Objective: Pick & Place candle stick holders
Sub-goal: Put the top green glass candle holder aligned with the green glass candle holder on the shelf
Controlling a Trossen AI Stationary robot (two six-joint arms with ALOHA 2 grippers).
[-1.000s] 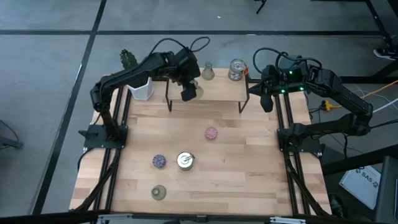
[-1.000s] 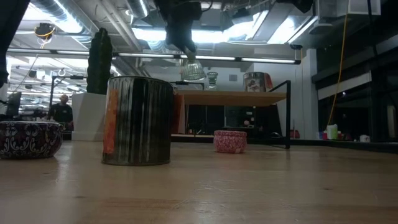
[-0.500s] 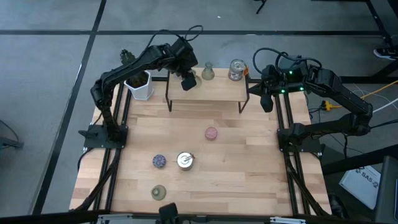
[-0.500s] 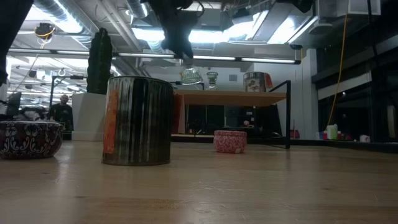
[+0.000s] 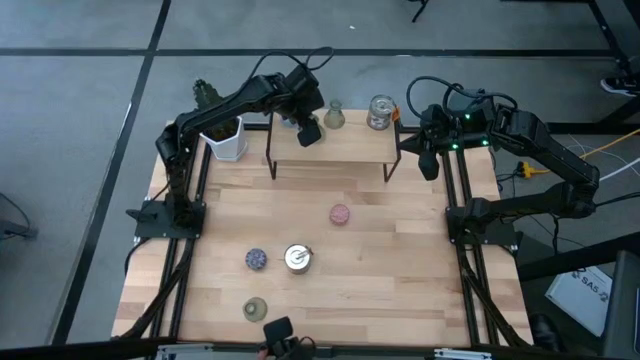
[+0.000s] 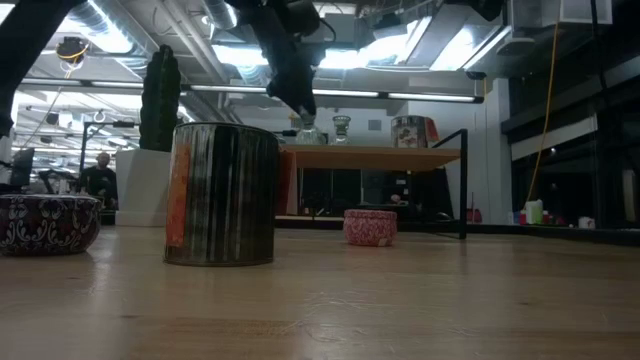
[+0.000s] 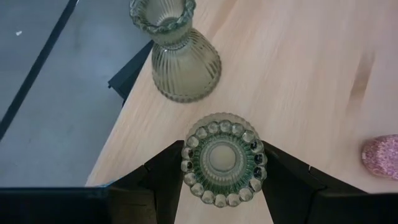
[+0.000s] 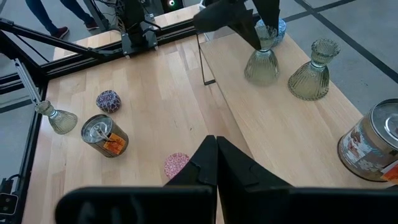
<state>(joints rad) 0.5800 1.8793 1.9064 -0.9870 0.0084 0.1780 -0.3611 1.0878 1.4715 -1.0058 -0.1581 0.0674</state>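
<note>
Currently: left gripper (image 5: 309,131) over the raised wooden shelf (image 5: 350,148) at the table's far edge, jaws clamped on the neck of an olive-green holder (image 7: 223,159); fingers (image 7: 166,180) on either side of its beaded rim. Held holder just above or at the shelf top, contact not resolvable; just beside a second olive-green holder (image 5: 334,116) standing upright on the shelf. Shiny silvery cup (image 5: 380,112) upright on the same shelf, farther along from the held piece, near the shelf's other end.

Off the shelf, on the table proper: pink round holder (image 5: 340,214) nearest the shelf front; farther from the shelf, dark speckled round holder (image 5: 256,259) just beside a second silvery cup (image 5: 297,258); third olive-green holder (image 5: 255,309) farthest from the shelf, upright.

White pot with cactus (image 5: 222,136) just off the shelf's end, on the left arm's side.

Right gripper (image 5: 430,164) parked off the shelf's opposite end, jaws pressed together, nothing held.
</note>
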